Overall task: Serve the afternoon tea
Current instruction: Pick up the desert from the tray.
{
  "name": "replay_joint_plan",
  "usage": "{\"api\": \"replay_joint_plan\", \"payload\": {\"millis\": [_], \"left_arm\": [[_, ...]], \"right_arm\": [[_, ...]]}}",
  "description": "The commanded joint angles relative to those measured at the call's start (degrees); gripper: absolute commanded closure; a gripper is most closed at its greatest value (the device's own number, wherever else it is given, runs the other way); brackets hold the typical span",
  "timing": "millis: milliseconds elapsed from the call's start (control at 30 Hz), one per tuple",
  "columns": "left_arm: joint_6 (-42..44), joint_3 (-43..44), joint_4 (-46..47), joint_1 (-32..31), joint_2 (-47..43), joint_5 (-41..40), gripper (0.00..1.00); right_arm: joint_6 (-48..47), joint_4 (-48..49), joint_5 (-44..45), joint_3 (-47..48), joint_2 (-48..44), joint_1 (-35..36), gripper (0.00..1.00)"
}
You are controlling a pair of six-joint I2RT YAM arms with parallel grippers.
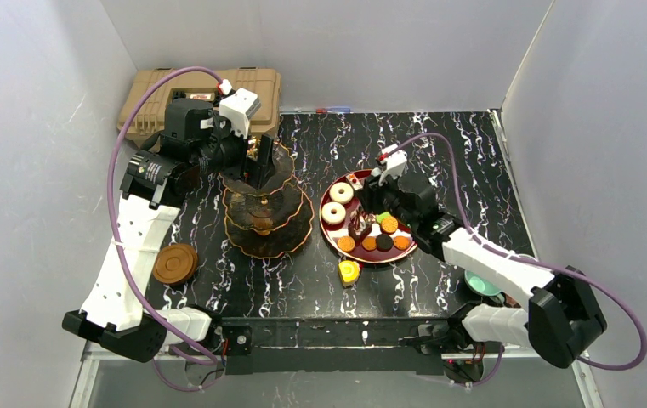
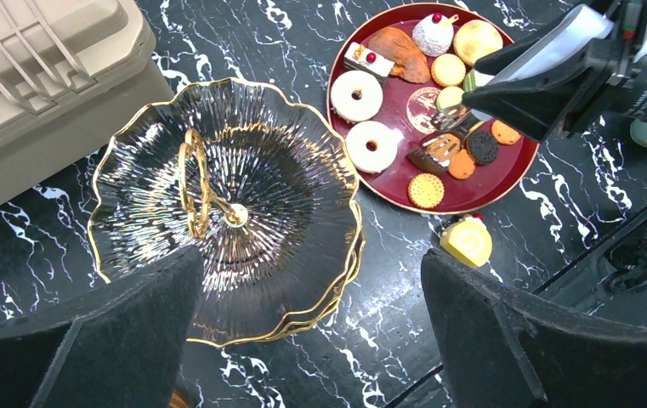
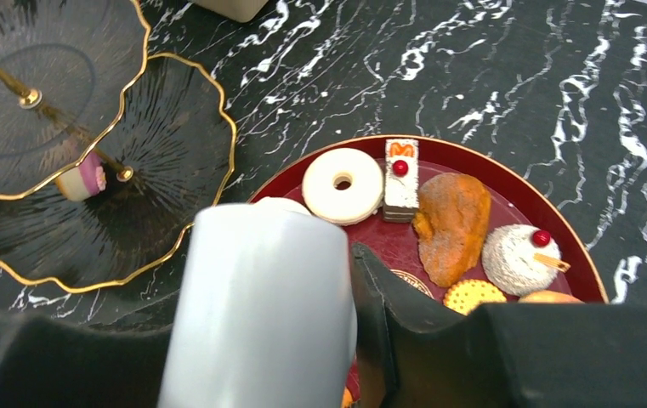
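The right gripper [image 1: 362,223] hangs over the red tray [image 2: 392,176], its jaws hidden.

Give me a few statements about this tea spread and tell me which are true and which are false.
1. A yellow roll cake lies on the marbled table, outside the red tray. True.
2. The left pincer grips a donut. False: the left pincer is open and empty, above the three-tier stand.
3. A pink and white sweet sits on a lower tier of the stand. True.
4. Both ring donuts are on the stand. False: the ring donuts lie on the red tray.
5. The tan case stands between stand and tray. False: the tan case is at the far left corner, behind the stand.
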Motion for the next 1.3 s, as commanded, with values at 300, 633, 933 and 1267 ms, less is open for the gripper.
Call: {"api": "replay_joint_plan", "payload": {"millis": [300, 633, 933, 1267], "left_arm": [[0.41, 0.63, 0.15, 0.38, -1.80, 0.75, 0.02], [0.23, 0.78, -0.27, 0.37, -2.33, 0.98, 0.02], [0.57, 0.83, -0.32, 0.55, -2.46, 0.76, 0.02], [0.22, 0.59, -0.03, 0.69, -2.14, 1.15, 0.02]], "right_arm": [[9.63, -5.90, 14.09, -0.28, -8.87, 1.49, 0.52], [-2.22, -3.04, 2.95, -0.36, -4.37, 0.46, 0.33], [-3.64, -4.35, -7.82, 1.63, 0.09, -3.94, 0.41], [-2.82, -0.23, -6.87, -2.04, -4.41, -4.05, 0.76]]}}
